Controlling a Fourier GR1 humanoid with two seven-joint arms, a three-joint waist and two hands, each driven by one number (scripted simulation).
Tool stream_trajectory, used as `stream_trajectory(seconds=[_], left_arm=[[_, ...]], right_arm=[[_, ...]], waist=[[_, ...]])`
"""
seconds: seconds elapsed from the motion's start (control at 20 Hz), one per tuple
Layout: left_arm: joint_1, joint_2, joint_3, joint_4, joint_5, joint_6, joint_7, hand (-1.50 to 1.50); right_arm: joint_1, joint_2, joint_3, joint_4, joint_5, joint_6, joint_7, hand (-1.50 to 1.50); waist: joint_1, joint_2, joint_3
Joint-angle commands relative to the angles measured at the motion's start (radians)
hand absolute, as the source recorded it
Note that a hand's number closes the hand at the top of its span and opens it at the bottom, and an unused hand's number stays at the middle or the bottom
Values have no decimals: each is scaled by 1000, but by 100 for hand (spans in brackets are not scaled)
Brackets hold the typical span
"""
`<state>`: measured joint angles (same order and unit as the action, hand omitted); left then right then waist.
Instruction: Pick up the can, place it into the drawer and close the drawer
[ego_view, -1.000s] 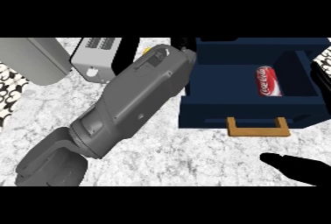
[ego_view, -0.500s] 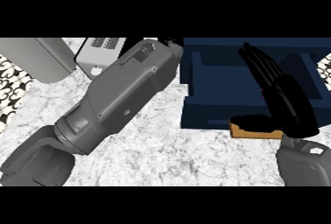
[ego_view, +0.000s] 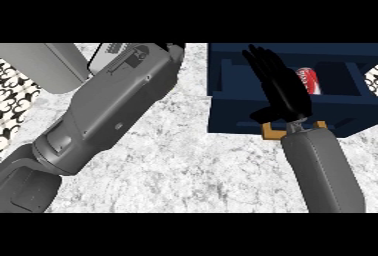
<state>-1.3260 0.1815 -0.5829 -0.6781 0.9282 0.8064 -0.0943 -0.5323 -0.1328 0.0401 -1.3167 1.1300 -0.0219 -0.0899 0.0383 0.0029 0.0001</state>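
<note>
A red can (ego_view: 311, 80) lies inside the open dark blue drawer (ego_view: 236, 110) at the upper right, partly hidden behind my right hand. My right hand (ego_view: 284, 92) is open, its fingers straight and stretched up over the drawer's front, above the tan handle (ego_view: 272, 132). It holds nothing. My left forearm (ego_view: 111, 110) runs diagonally up the left side; its hand is out of sight past the upper band.
A grey appliance (ego_view: 111, 52) stands at the back behind the left forearm, with a grey box (ego_view: 44, 65) to its left. A black and white patterned surface (ego_view: 13, 105) lies along the left edge. Marbled counter (ego_view: 199, 170) spreads below the drawer.
My right hand has shifted left and a little up over the drawer front, uncovering the can again. The left forearm has moved slightly.
</note>
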Motion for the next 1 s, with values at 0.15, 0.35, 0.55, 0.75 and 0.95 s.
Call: stream_trajectory(seconds=[0.15, 0.35, 0.55, 0.75, 0.95], left_arm=[[83, 110, 1, -160, -38, -2, 60, -150], [116, 137, -12, -235, -62, 52, 115, -150], [111, 130, 7, -228, -74, 35, 110, -150], [160, 171, 11, -304, -79, 26, 135, -150], [157, 168, 13, -347, -87, 57, 163, -150]], right_arm=[[-104, -5, -53, 349, 71, -197, -40, -150], [-167, 9, -72, 501, 122, -329, -30, -150], [-251, -7, -114, 648, 137, -432, -48, -150], [-307, 2, -135, 743, 153, -503, -39, -150], [-381, -37, -181, 850, 148, -556, -49, -150]], waist=[[12, -2, 0], [15, -1, 1], [13, 8, 2], [28, 9, 2], [43, 15, 2]])
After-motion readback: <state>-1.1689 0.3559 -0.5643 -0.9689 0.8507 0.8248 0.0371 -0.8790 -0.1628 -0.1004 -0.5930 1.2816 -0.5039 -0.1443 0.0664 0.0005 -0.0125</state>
